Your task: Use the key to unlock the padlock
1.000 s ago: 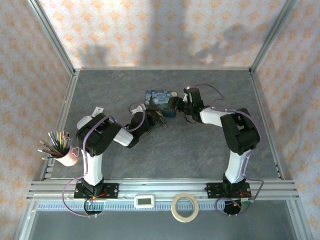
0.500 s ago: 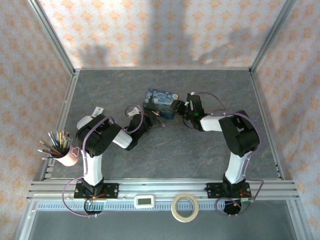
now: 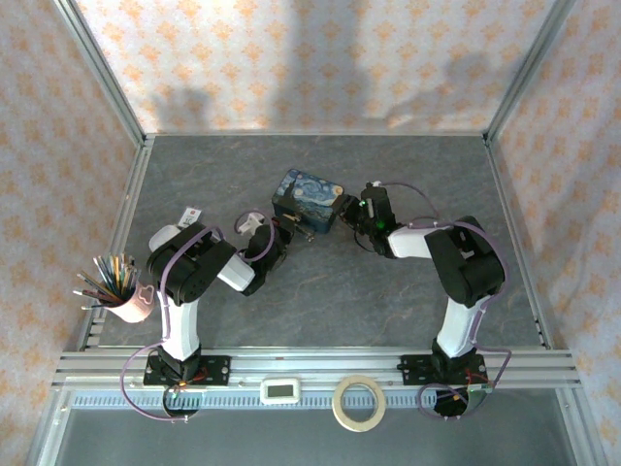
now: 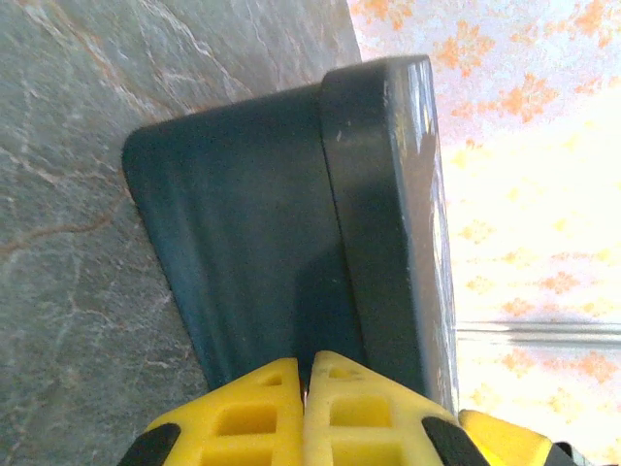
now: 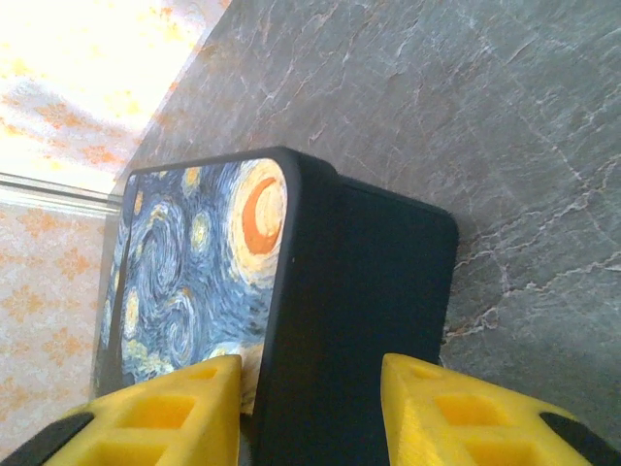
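Observation:
The blue starry tin box [image 3: 309,197] stands mid-table, tilted. My right gripper [image 3: 346,213] reaches it from the right. In the right wrist view its yellow fingers [image 5: 146,413] stand part open at the tin [image 5: 204,243], one by the painted lid and one by the dark side. My left gripper [image 3: 286,233] is shut just in front of the tin's dark side [image 4: 252,243]. A thin silvery sliver, the key [image 4: 307,386], is pinched between its pads [image 4: 354,408]. The padlock [image 3: 307,229] is a tiny dark speck at the tin's near edge, too small for detail.
A pink cup of pencils [image 3: 124,294] stands at the left edge. A tape roll [image 3: 359,403] and a white timer [image 3: 282,390] lie by the front rail. Metal frame posts and patterned walls enclose the table.
The right gripper has narrowed at the tin. The tin has turned and shifted a little to the left. The left gripper has drawn back slightly to the left, still shut.

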Tool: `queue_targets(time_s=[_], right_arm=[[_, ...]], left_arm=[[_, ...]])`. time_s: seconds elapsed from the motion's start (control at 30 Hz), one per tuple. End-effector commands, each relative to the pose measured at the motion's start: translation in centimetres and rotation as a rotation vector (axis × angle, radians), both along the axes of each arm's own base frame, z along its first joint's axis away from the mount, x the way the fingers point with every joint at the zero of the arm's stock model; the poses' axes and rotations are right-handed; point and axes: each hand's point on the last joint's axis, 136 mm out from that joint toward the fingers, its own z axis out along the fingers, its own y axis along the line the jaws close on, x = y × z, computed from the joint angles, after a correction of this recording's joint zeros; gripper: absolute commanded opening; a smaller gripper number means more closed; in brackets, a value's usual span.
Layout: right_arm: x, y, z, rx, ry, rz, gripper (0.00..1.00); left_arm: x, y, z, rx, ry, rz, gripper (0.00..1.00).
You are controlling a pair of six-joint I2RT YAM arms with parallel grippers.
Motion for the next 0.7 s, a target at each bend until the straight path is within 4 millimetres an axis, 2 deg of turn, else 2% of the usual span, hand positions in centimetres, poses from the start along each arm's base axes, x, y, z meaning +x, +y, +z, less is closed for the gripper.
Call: queue_targets(time_s=[0.0, 0.1, 0.17, 0.2, 0.37, 0.47, 0.67], right_arm=[[-0.1, -1.6, -1.4, -0.04, 0.042, -0.07, 0.39], [0.0, -0.6, -0.4, -0.034, 0.007, -0.029, 0.46], [0.1, 0.1, 0.7, -0.038, -0.033, 0.005, 0.61], [0.1, 0.4, 1.2, -0.033, -0.045, 0.021, 0.65], [0.5, 1.5, 2.2, -0.061, -0.071, 0.058, 0.71], [0.5, 1.7, 2.6, -0.069, -0.086, 0.069, 0.72], [-0.2, 0.0, 4.4, -0.192, -0.145, 0.064, 0.8]], left_arm=[[0.2, 1.8, 0.5, -0.033, -0.021, 0.096, 0.0], [0.5, 1.4, 1.0, -0.021, -0.036, 0.079, 0.0], [0.6, 1.2, 1.3, 0.003, -0.053, 0.064, 0.0], [0.6, 1.1, 1.5, 0.01, -0.061, 0.057, 0.0], [0.0, 2.2, 1.2, 0.036, -0.052, 0.08, 0.0], [-0.5, 2.9, 2.4, 0.02, -0.08, 0.085, 0.0], [-1.9, 3.5, 4.6, 0.097, -0.093, 0.019, 0.0]])
